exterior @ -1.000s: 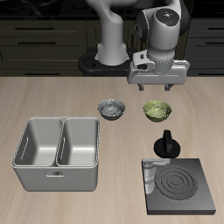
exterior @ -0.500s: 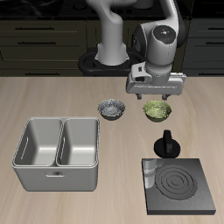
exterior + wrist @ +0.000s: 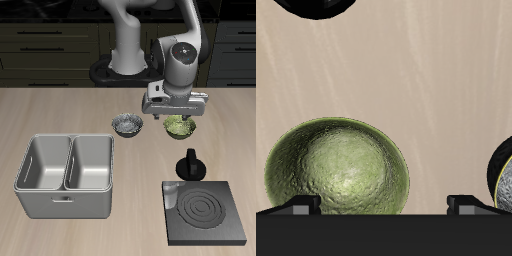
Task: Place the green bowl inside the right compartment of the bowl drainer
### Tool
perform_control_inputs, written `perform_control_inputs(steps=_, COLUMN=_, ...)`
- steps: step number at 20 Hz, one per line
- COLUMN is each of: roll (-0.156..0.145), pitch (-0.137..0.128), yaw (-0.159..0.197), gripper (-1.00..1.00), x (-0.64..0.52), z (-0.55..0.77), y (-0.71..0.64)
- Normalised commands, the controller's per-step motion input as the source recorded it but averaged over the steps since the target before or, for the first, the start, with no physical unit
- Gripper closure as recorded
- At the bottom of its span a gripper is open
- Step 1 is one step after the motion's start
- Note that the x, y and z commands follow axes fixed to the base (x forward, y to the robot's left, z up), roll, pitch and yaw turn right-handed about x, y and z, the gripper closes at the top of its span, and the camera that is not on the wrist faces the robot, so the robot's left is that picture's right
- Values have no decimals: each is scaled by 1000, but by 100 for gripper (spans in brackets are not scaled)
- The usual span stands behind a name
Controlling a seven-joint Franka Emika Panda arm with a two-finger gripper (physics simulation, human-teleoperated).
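Observation:
The green bowl (image 3: 179, 127) stands upright on the table, beside a grey-and-white patterned bowl (image 3: 128, 125). My gripper (image 3: 180, 119) hangs just above the green bowl, open and holding nothing. In the wrist view the green bowl (image 3: 336, 170) is close below. One fingertip (image 3: 301, 203) is over the bowl and the other fingertip (image 3: 468, 203) is outside its rim, toward the grey bowl (image 3: 505, 186). The bowl drainer (image 3: 66, 186) sits nearer the table's front edge, and both of its bins are empty.
A black stove plate (image 3: 205, 212) lies by the front edge, with a black knobbed object (image 3: 190, 165) standing just behind it. A dark round object (image 3: 316, 7) shows at the rim of the wrist view. A wall of cabinets runs behind the table.
The gripper has come down and slightly toward the table's front, from well above the two bowls to just over the green bowl. Bowls and drainer have not moved.

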Motion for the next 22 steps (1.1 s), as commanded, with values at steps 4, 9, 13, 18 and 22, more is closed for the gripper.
perform_control_inputs(steps=4, roll=1, pitch=42, yaw=-6, gripper=-100, x=-55, z=-208, y=-41)
perform_control_inputs(steps=9, roll=-8, pitch=29, yaw=2, gripper=-100, x=-25, z=-235, y=-42)
perform_control_inputs(steps=13, roll=-4, pitch=28, yaw=3, gripper=-100, x=-7, z=-202, y=-39)
perform_control_inputs(steps=18, roll=-3, pitch=36, yaw=3, gripper=-100, x=-28, z=-208, y=-25)
perform_control_inputs(steps=22, roll=57, pitch=21, yaw=-8, gripper=-100, x=-50, z=-204, y=76)
